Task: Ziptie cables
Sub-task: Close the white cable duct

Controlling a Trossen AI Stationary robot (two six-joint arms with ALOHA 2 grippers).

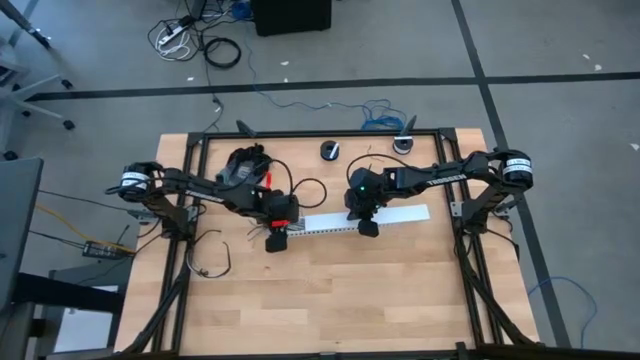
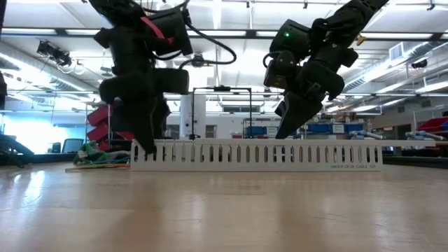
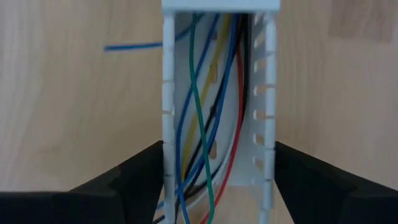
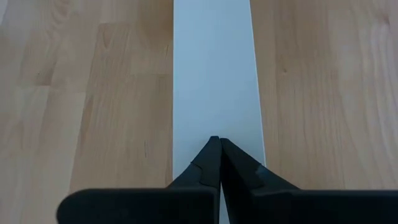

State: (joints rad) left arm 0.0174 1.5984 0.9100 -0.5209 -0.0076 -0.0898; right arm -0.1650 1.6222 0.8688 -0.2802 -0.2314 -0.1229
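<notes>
White slotted duct straddled at one end by the left gripper, pressed on its cover by the right gripper

The wooden table [image 1: 330,290] is shown with the white slotted duct [image 2: 255,155] laid across its middle. The duct's uncovered end is flanked by the left gripper [image 3: 214,177], whose fingers [image 3: 127,177] are set apart, one against each slotted wall. The right gripper [image 4: 219,146] is seen with its fingers pressed together, tips resting on the duct's flat white cover [image 4: 211,74]. The cables [image 3: 208,112], here blue, green, yellow, red, black and white wires, are seen lying inside the open channel between the left fingers; one blue wire [image 3: 134,46] is led out through a side slot
</notes>
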